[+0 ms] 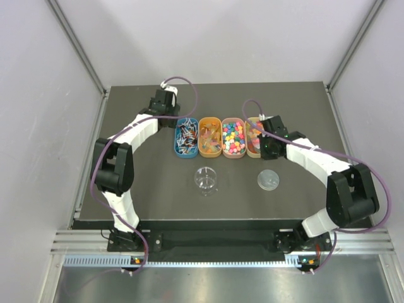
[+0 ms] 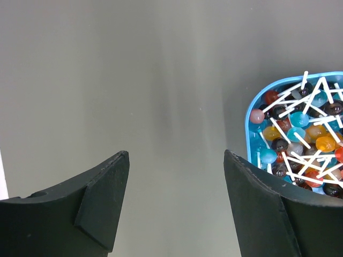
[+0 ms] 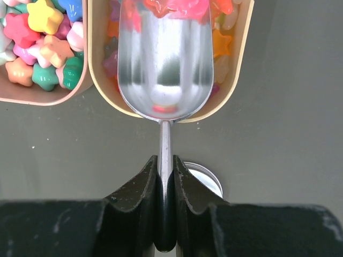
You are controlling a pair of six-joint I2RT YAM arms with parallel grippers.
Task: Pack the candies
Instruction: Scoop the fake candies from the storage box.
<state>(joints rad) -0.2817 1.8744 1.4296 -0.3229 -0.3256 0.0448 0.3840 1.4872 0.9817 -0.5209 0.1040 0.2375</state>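
Right wrist view shows us the candies [image 3: 182, 7], glossy pink and orange, in a beige tray [image 3: 242, 53]; our right gripper [image 3: 166, 163] clamps a metal scoop [image 3: 166, 64] dug into them; left gripper [image 2: 177, 155] gapes wide, empty.

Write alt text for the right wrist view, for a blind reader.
The right gripper is shut on the handle of a metal scoop whose bowl lies over a beige tray, its tip among pink candies. A neighbouring tray of star-shaped candies sits at upper left; a round lid peeks out beside the gripper.
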